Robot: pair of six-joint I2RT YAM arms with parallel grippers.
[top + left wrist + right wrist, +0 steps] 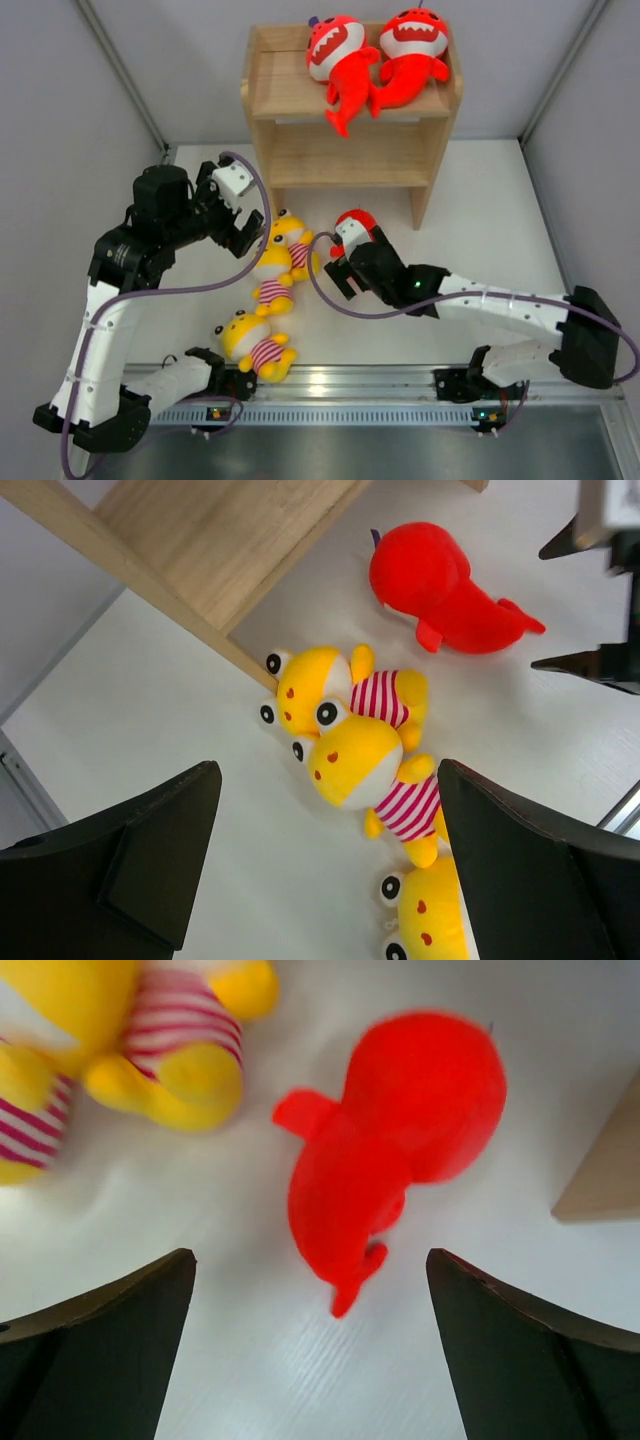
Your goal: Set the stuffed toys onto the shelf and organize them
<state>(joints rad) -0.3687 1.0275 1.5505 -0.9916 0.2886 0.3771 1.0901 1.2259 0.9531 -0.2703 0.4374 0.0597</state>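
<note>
Two red sharks (340,60) lie on top of the shelf (290,95). The third shark (400,1150) is on the table (480,220) at the shelf's 6 o'clock, with three yellow toys (272,285) at its 8 o'clock. The right gripper (308,1260) hovers over this shark, jaws spread, arm stretched low. The left gripper (330,770) is spread above the yellow toys, elbow raised.

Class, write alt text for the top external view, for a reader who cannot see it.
Two red shark plushes lie on the top tier of a wooden shelf; a third shark and three yellow striped plushes lie on the white table in front. The left end effector and right end effector hover open above them.
</note>
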